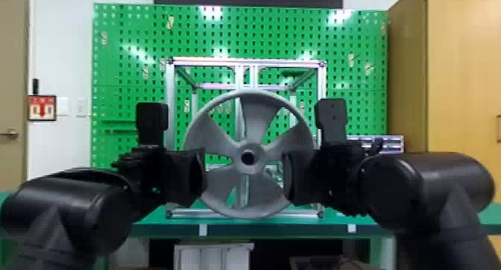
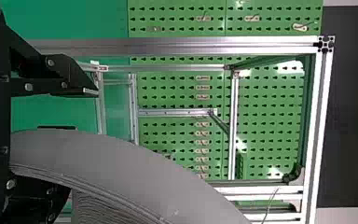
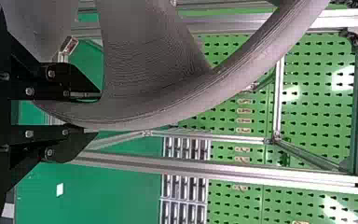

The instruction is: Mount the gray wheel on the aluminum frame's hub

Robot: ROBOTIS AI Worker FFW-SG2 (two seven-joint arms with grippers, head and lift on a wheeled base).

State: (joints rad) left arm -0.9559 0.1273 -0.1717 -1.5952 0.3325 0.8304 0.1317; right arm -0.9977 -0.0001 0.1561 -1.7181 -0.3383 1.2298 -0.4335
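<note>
Presumably to align it, the right pincer [image 3: 97,115] pinched the wheel [image 1: 256,110] at four o'clock, upright in front of the frame [image 1: 170,90]; the left pincer [image 2: 85,141] sat spread around its eight o'clock rim.

A green table [image 1: 261,219] is spanning the head view at six o'clock, its front edge bearing two pale pieces, one at seven o'clock and one between four and five from the frame's middle; the aluminum frame [image 1: 169,90] is standing upright on the tabletop, straight up toward twelve o'clock; a silvery slotted rack [image 1: 393,144] is sitting at the frame's three o'clock, farther back; a small white patch [image 3: 59,189] is lying flat outside the frame.
</note>
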